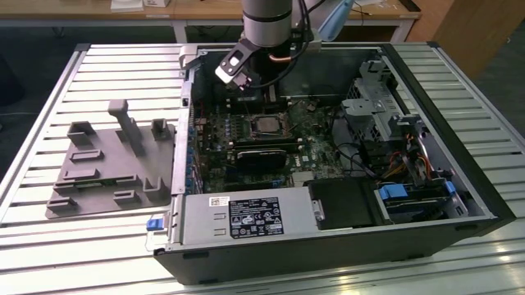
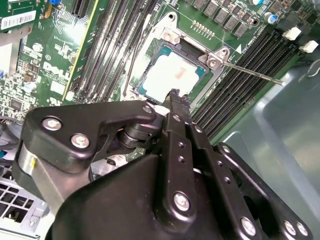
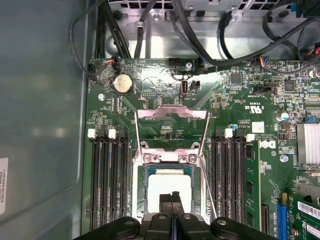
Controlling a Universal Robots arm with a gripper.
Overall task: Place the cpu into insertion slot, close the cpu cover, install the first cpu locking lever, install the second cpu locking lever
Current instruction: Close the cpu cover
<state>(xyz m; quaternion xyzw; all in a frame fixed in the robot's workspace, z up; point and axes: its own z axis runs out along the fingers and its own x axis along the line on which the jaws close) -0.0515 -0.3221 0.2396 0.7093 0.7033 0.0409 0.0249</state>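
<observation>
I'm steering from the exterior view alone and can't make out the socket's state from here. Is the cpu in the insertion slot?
Observer: Yes. In the first wrist view the cpu lies flat in the insertion slot, silver top up.
Operator: And the cpu cover, is it down over it?
Observer: No. The cpu cover is open, tilted back off the chip, and the board shows through its window.
Operator: Where does the gripper stand?
Observer: The gripper is shut with nothing between its fingers. Its tips are over the cpu, but I cannot tell whether they touch it.
</observation>
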